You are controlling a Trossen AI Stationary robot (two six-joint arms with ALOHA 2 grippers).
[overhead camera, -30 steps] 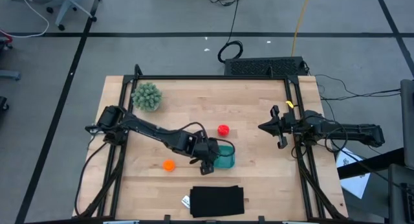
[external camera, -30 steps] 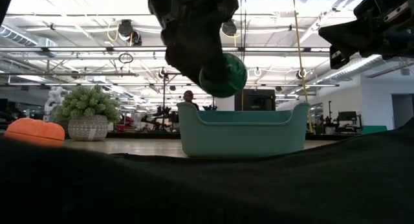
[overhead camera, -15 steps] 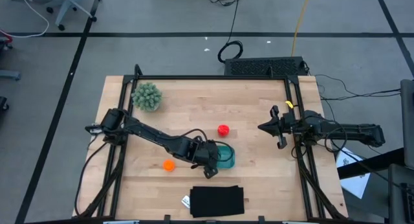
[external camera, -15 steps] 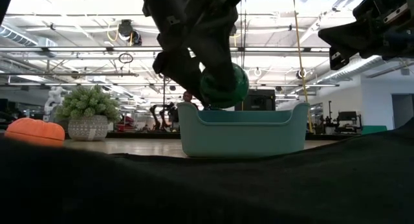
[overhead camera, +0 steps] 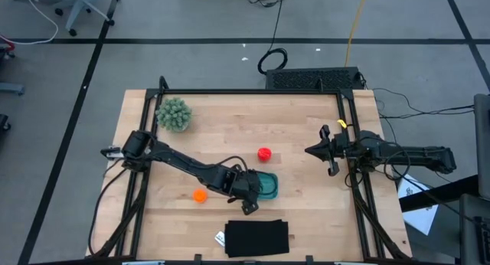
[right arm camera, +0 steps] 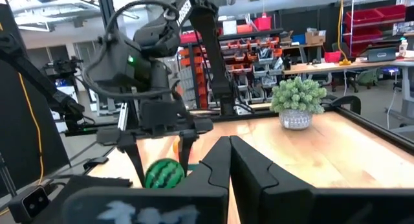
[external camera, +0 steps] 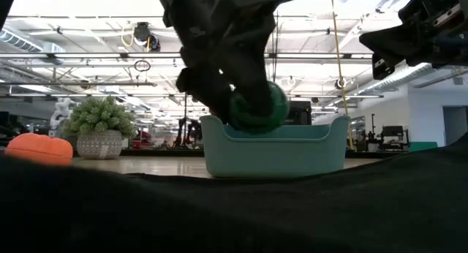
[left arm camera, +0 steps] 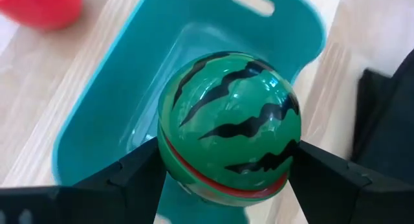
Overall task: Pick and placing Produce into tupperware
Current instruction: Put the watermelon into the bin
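The wooden table [overhead camera: 230, 135] carries everything, with the left arm [overhead camera: 184, 164] stretched from its 9 o'clock edge toward the middle. The right arm [overhead camera: 398, 154] waits over the 3 o'clock edge, raised off the surface; the right gripper [overhead camera: 315, 151] has its two fingers pressed together with nothing between them.

A flat black rectangle [overhead camera: 257, 238] lies at the table's 6 o'clock edge, with a small white tag touching its 9 o'clock corner. A fuzzy pale-green clump [overhead camera: 174, 114] in a small pot stands near the 11 o'clock corner.

The teal tupperware [overhead camera: 267, 186] sits a little toward 5 o'clock from the table's middle, just 12 o'clock of the black rectangle. The left gripper [left arm camera: 226, 166] hangs over the tub's 9 o'clock end, its fingers [left arm camera: 123, 179] clamped on either side of the watermelon ball [left arm camera: 229, 127]. In the low view the ball sits at rim height, its lower part dipped behind the tub's near wall; whether it touches the tub's floor cannot be told.

The red ball [overhead camera: 264, 153] rests on the wood near the tub, at its 12 o'clock side and apart from it. The orange ball [overhead camera: 200, 194] lies on the wood at the tub's 9 o'clock side, beside the left arm's forearm.
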